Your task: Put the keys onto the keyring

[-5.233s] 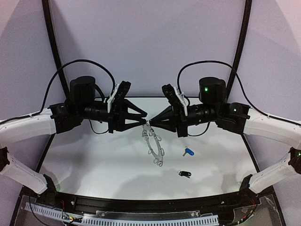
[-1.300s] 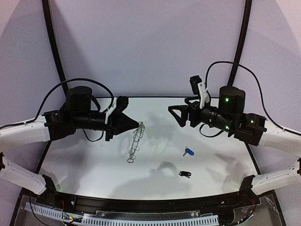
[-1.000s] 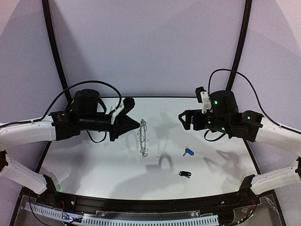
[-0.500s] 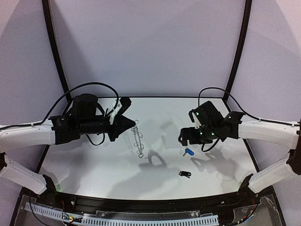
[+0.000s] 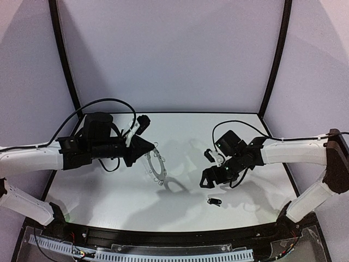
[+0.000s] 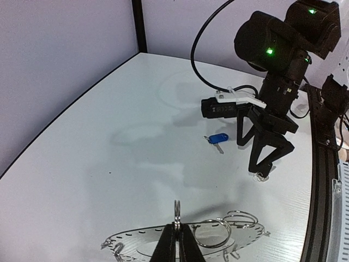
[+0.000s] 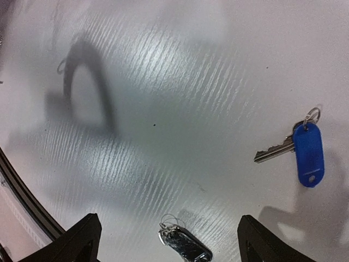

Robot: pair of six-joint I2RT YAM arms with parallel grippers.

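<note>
While keys (image 7: 308, 154) apart, white lilac-walled tabletop (image 5: 109, 199).

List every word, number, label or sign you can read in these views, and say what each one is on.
None: no readable text in any view.
The blue key has a blank head.
The black key and the keyring show no markings that can be made out.
The green lights are plain dots, not signs.

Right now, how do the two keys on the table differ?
The blue key has a bright blue head and a bare silver blade; the black key is dark and shiny, its blade not visible. The blue key looks longer than the black key. Both lie flat on the table, loose, each with a small wire ring.
</note>
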